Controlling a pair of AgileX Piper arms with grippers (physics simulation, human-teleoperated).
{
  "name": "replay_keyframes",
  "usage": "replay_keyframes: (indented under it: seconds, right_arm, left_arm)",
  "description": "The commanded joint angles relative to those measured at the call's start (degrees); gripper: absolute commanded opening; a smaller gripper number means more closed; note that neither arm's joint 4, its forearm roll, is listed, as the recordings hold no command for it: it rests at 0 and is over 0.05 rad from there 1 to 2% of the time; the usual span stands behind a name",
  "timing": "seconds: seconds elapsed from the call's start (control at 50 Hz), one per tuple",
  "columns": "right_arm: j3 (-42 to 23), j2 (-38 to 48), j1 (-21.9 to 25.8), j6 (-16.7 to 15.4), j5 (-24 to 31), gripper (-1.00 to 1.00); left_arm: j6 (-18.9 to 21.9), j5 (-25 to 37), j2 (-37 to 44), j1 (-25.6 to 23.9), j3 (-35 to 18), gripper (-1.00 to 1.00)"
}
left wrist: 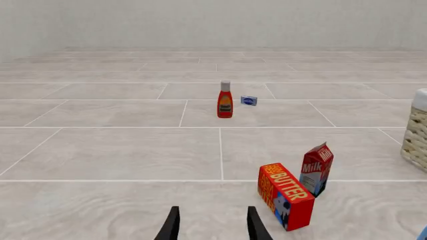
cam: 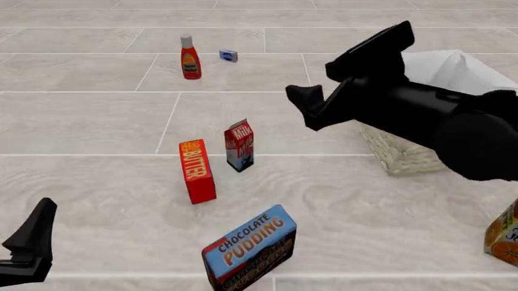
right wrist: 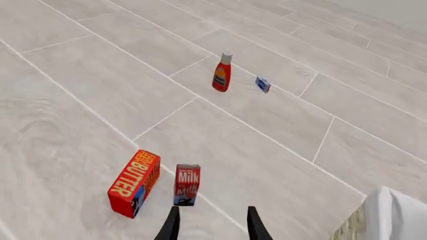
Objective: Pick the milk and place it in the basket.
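The milk [cam: 239, 145] is a small red and blue gable-topped carton standing upright on the tiled surface, just right of the red BUTTER box [cam: 196, 171]. It also shows in the left wrist view [left wrist: 317, 169] and the right wrist view [right wrist: 187, 185]. The wicker basket [cam: 404, 157] with white lining stands at the right, partly hidden by my right arm. My right gripper [cam: 301, 98] hovers high, up and right of the milk, open and empty [right wrist: 212, 227]. My left gripper [cam: 33, 239] is low at the near left, open and empty [left wrist: 212, 227].
A chocolate pudding box [cam: 249, 247] lies near the front, below the butter. An orange juice carton [cam: 503, 233] is at the right edge. A ketchup bottle [cam: 190, 57] and a small blue packet [cam: 228, 56] stand far back.
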Motion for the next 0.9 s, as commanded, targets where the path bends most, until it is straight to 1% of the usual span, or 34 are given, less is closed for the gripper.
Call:
replay_keyframes:
  seconds: [0.02, 0.04, 0.06, 0.1, 0.12, 0.14, 0.18, 0.22, 0.32, 0.36, 0.5, 0.56, 0.6, 0.64, 0.68, 0.7, 0.9]
  right_arm:
    - [-8.2, 8.4, 1.0, 0.7, 2.9, 1.0]
    - [-8.2, 8.4, 1.0, 0.7, 2.9, 1.0]
    - [-8.9, 9.6, 0.4, 1.5, 3.0, 1.0]
    - [-9.7, 11.2, -0.1, 1.2, 2.9, 1.0]
    - [-10.3, 11.9, 0.2, 2.3, 3.2, 1.0]
    - [-10.4, 12.3, 0.2, 1.7, 3.0, 1.0]
    - [-11.1, 13.3, 0.4, 2.0, 3.1, 1.0]
    - [-11.8, 14.7, 0.6, 1.3, 3.3, 1.0]
    - [-13.1, 16.4, 0.5, 1.6, 3.4, 1.0]
    - [-13.8, 17.6, 0.7, 2.5, 3.2, 1.0]
    - [-14.9, 21.9, 1.8, 3.8, 1.4, 1.0]
    - [-15.3, 23.0, 1.5, 3.2, 1.0, 1.0]
    - [-15.7, 23.8, 2.0, 3.9, 0.6, 1.0]
    - [-16.3, 25.0, 1.8, 3.7, 0.2, 1.0]
    - [-17.0, 26.0, 1.6, 4.3, -0.1, 1.0]
    - [-17.6, 27.0, 1.2, 3.6, -0.3, 1.0]
    - [-20.9, 31.8, 0.7, 4.7, -0.6, 1.0]
  left_arm:
    - [0.0, 0.0, 0.0, 0.0, 0.0, 1.0]
    - [0.0, 0.0, 0.0, 0.0, 0.0, 1.0]
    - [0.0, 0.0, 0.0, 0.0, 0.0, 1.0]
    - [0.0, 0.0, 0.0, 0.0, 0.0, 1.0]
    - [0.0, 0.0, 0.0, 0.0, 0.0, 1.0]
    - [0.0, 0.0, 0.0, 0.0, 0.0, 1.0]
    - [0.0, 0.0, 0.0, 0.0, 0.0, 1.0]
    - [0.0, 0.0, 0.0, 0.0, 0.0, 1.0]
    - [0.0, 0.0, 0.0, 0.0, 0.0, 1.0]
    - [0.0, 0.0, 0.0, 0.0, 0.0, 1.0]
    - [0.0, 0.0, 0.0, 0.0, 0.0, 1.0]
    - [0.0, 0.0, 0.0, 0.0, 0.0, 1.0]
    - [0.0, 0.0, 0.0, 0.0, 0.0, 1.0]
    - [0.0, 0.0, 0.0, 0.0, 0.0, 1.0]
    - [0.0, 0.0, 0.0, 0.0, 0.0, 1.0]
    - [0.0, 0.0, 0.0, 0.0, 0.0, 1.0]
    - [0.0, 0.0, 0.0, 0.0, 0.0, 1.0]
